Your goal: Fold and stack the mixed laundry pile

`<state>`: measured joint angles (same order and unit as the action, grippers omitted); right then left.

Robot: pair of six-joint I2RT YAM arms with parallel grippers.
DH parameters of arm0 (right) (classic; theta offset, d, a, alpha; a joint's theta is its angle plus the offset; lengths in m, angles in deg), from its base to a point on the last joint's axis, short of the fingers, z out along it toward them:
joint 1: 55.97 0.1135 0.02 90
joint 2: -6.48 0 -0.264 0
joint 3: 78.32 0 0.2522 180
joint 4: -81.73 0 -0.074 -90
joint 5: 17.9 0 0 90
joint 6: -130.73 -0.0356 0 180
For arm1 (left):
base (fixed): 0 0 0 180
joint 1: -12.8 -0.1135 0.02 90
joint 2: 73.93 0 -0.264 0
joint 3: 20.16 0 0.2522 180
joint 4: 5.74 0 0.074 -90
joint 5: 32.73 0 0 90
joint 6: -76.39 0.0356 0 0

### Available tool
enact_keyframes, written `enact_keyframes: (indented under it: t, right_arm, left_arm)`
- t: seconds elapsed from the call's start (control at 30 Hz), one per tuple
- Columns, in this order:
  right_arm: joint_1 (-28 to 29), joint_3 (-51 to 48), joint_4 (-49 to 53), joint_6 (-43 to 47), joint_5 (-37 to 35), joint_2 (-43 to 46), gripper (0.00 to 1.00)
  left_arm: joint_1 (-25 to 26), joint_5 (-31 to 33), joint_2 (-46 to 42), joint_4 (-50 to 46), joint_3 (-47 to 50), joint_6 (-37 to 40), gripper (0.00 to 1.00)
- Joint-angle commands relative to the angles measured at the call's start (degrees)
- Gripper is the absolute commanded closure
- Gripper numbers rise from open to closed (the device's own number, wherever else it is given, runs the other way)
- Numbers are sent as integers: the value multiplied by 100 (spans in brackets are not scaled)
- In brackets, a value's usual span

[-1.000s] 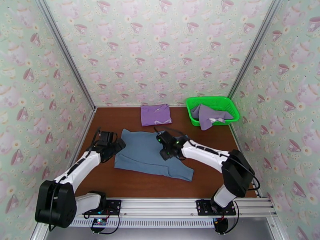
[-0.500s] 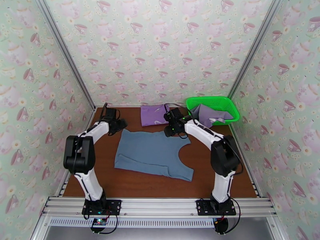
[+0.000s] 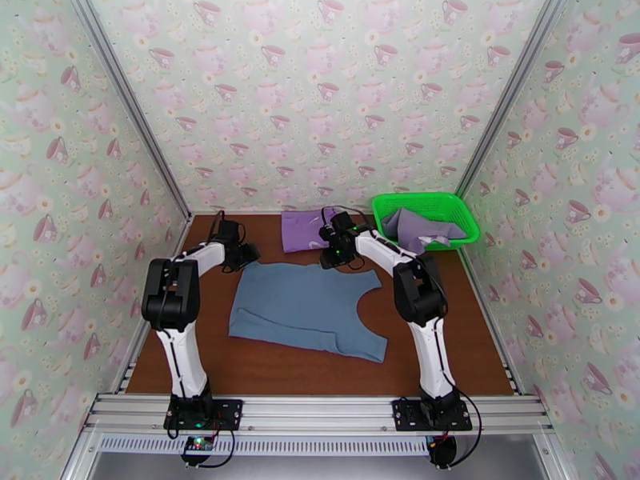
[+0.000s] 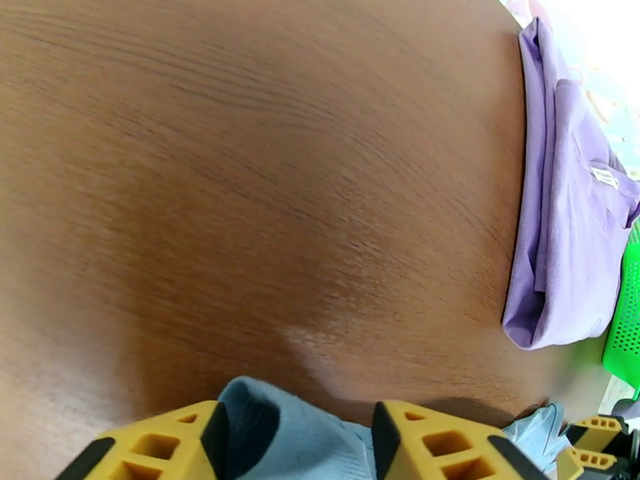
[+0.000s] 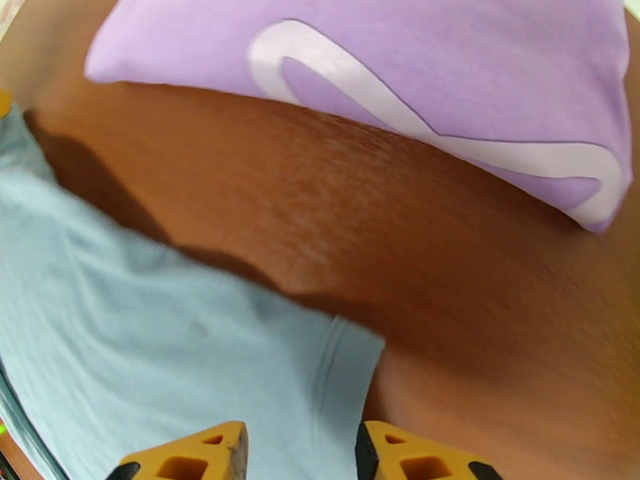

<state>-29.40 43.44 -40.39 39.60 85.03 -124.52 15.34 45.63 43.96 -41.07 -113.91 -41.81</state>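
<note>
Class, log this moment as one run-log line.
garment: dusty blue-grey cloth top, spread | left gripper: astride far-left corner | right gripper: astride far edge

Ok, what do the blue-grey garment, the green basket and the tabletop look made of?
Blue-grey garment: soft matte knit, probably cotton jersey; it lies limp with a stitched band at the armhole. Green basket: glossy moulded plastic, by its perforated mesh walls. Tabletop: smooth wood or wood-look laminate, brown grain lines with a faint sheen.

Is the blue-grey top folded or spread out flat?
Spread: the blue-grey top lies open on the table, its scooped neckline and full outline visible.
</note>
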Motion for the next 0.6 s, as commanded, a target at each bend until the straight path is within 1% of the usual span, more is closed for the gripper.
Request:
enact_keyframes:
  t: [0.0,0.07,0.1,0.13,0.33,0.4,0.43,0.47,0.53,0.57]
  right_arm:
    - [-39,278,150,-238,148,-258,59]
    - [-38,371,158,-291,156,-374,59]
    - [-41,433,183,-319,145,-436,60]
    - [-47,490,187,-335,138,-489,61]
    - [-55,761,246,-458,162,-749,65]
    - [-66,774,246,-484,157,-786,67]
    - [-72,785,230,-498,145,-802,68]
    - [-85,792,231,-515,153,-806,69]
    - [-104,814,221,-554,161,-823,78]
    - [-108,823,212,-572,163,-835,85]
  left_arm:
    - [-22,-224,170,151,-217,85,56]
    - [-24,-263,231,188,-273,93,65]
    - [-13,-269,266,212,-312,104,67]
    - [-17,-273,299,235,-352,111,71]
    - [-16,-269,497,306,-603,190,79]
    - [-10,-395,553,289,-679,215,85]
    - [-18,-389,575,272,-708,232,86]
    - [-17,-392,599,263,-744,245,89]
    - [-9,-388,638,240,-789,254,96]
    - [-17,-393,647,243,-803,263,100]
